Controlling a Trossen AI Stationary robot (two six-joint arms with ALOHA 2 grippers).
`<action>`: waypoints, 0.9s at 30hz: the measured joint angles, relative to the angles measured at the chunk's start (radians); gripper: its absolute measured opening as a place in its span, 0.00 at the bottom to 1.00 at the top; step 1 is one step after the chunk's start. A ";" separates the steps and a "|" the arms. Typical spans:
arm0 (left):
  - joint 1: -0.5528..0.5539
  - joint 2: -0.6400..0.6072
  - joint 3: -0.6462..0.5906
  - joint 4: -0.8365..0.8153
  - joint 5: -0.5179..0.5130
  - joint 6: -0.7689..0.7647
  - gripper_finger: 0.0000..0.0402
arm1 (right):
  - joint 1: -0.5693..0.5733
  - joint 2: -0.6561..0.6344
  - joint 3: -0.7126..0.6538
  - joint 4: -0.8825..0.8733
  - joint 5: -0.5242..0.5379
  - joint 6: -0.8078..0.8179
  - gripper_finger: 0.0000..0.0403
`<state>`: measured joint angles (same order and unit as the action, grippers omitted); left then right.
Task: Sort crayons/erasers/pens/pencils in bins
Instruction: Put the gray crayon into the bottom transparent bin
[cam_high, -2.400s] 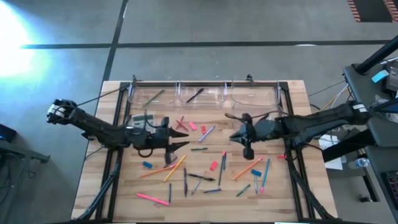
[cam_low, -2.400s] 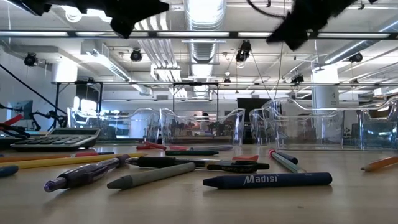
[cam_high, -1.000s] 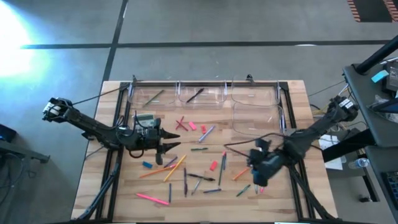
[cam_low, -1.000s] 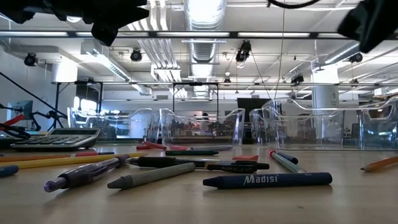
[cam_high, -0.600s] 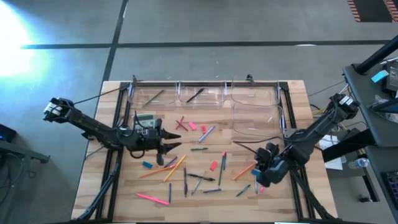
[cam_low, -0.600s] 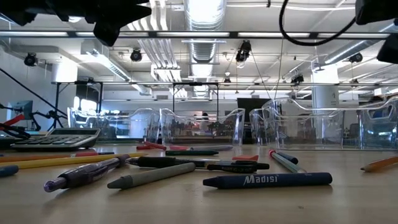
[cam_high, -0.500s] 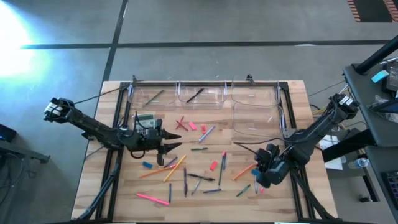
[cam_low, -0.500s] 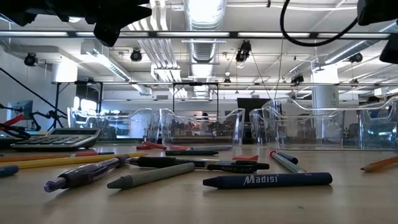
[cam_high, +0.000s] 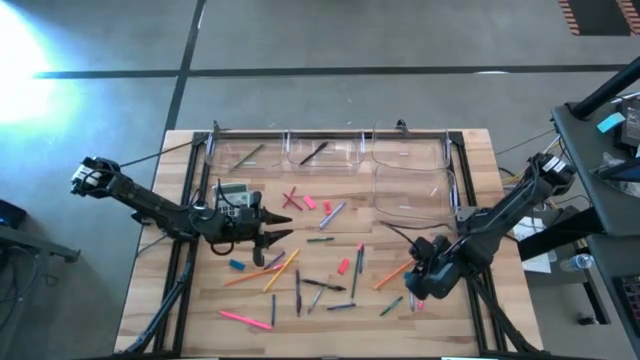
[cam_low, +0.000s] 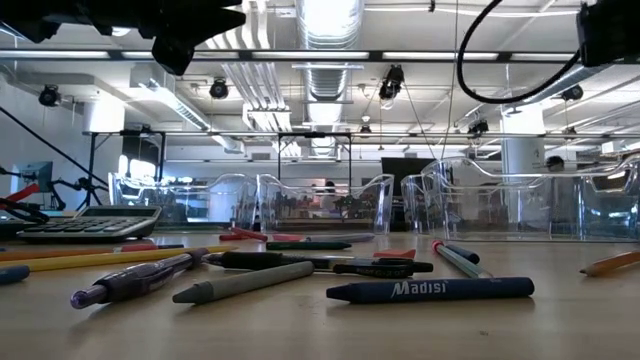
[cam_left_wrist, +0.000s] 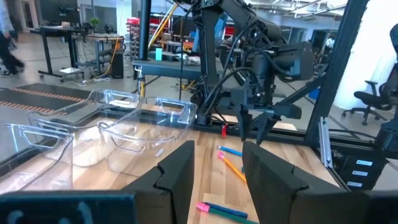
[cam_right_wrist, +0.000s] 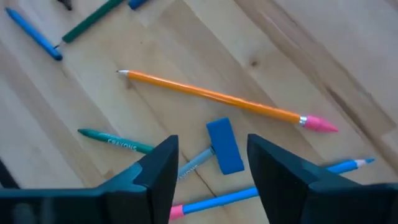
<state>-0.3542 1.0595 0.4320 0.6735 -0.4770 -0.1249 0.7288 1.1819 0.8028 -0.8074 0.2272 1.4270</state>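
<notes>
Pencils, pens, crayons and erasers lie scattered on the wooden table (cam_high: 470, 150). My right gripper (cam_high: 415, 290) hangs open at the near right, pointing steeply down. In its wrist view its fingers (cam_right_wrist: 211, 163) stand above a blue eraser (cam_right_wrist: 224, 146), apart from it. Beside the eraser lie an orange pencil (cam_right_wrist: 211, 96), a teal crayon (cam_right_wrist: 115, 142) and a blue pencil (cam_right_wrist: 249, 194). My left gripper (cam_high: 278, 236) waits open and level above the table's left middle, with nothing between its fingers (cam_left_wrist: 217, 171). Clear bins (cam_high: 325, 150) stand along the far edge.
A fourth clear bin (cam_high: 410, 190) sits in front of the far right one. A grey calculator (cam_high: 230, 192) lies at the left, behind my left gripper. More sticks and pink erasers (cam_high: 343, 266) cover the table's middle and near part. Black rails run along both sides.
My right gripper has moved toward the table's near edge and sunk lower over the sticks at the near right, tipping steeply down as it went. No object on the table has moved.
</notes>
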 joint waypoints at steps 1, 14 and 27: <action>0.000 0.000 0.000 -0.001 0.000 0.000 0.30 | 0.000 0.009 0.000 0.000 -0.003 0.016 0.46; 0.000 0.000 0.000 0.000 0.000 0.000 0.30 | 0.009 0.195 0.045 0.005 -0.147 0.117 0.45; 0.000 0.000 0.000 -0.001 0.000 -0.003 0.30 | 0.072 0.330 0.096 0.019 -0.149 0.199 0.45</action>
<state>-0.3538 1.0599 0.4320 0.6727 -0.4767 -0.1276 0.8013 1.5123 0.8986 -0.7884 0.0780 1.6260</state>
